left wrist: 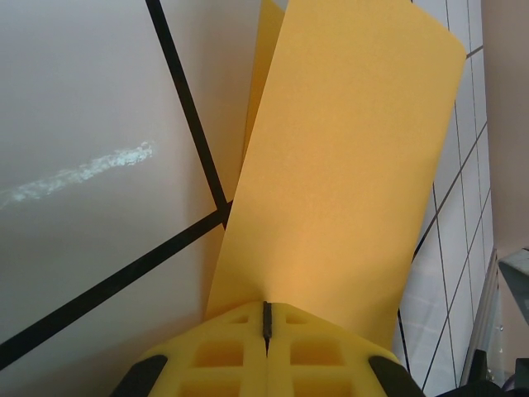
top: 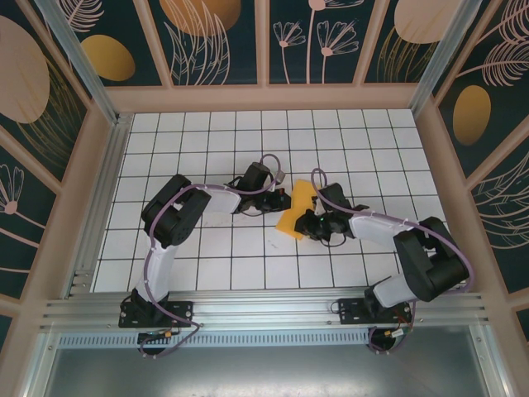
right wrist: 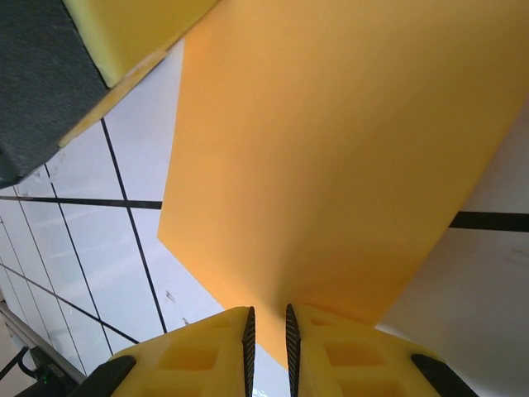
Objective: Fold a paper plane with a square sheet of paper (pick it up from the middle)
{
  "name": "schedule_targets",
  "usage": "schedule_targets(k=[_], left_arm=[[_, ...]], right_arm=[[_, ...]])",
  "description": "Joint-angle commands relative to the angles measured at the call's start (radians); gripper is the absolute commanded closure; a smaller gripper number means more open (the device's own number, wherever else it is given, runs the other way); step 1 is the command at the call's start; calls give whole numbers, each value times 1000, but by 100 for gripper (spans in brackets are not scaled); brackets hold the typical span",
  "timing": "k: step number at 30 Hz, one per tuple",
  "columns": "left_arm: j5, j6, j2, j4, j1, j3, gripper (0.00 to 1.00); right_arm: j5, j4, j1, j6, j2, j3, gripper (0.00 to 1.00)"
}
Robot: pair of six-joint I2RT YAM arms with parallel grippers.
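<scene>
The folded square sheet of paper (top: 296, 208) sat at mid-table, its long axis running far-right to near-left; the left gripper (left wrist: 266, 318) pinched one edge. The right gripper (right wrist: 269, 322) stood with jaws narrowly apart at another edge.

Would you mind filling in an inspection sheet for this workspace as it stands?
Surface: white gridded table, with a faint smear.
Job's things: orange sheet, partly folded, between the two grippers.
Clutter: nothing seen.
Grippers: left gripper shut on the sheet's edge; right gripper has its jaws slightly apart at the sheet's edge, grip unclear.
Cables: purple cables run along both arms.
Surroundings: leaf-patterned walls; aluminium rail at the near edge.
</scene>
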Motion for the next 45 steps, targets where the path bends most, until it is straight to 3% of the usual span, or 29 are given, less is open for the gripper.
schedule_targets(k=[1, 13, 24, 27, 32, 41, 45], left_arm=[[-63, 38, 80, -25, -8, 9, 97], [-62, 40, 85, -24, -9, 16, 97], [-44, 33, 82, -13, -9, 20, 97], [-31, 14, 56, 29, -9, 5, 95], [-30, -2, 11, 70, -8, 8, 88], [-24, -8, 35, 78, -8, 52, 88], [-18, -6, 44, 72, -8, 61, 88]], right_arm=[[10, 30, 2, 15, 23, -23, 78], [42, 48, -9, 18, 63, -42, 78], [24, 0, -6, 14, -38, -5, 76], [93, -22, -7, 20, -46, 9, 75], [196, -84, -65, -18, -38, 92, 74], [225, -99, -188, -53, 64, 186, 61], [188, -47, -212, -62, 100, 209, 68]])
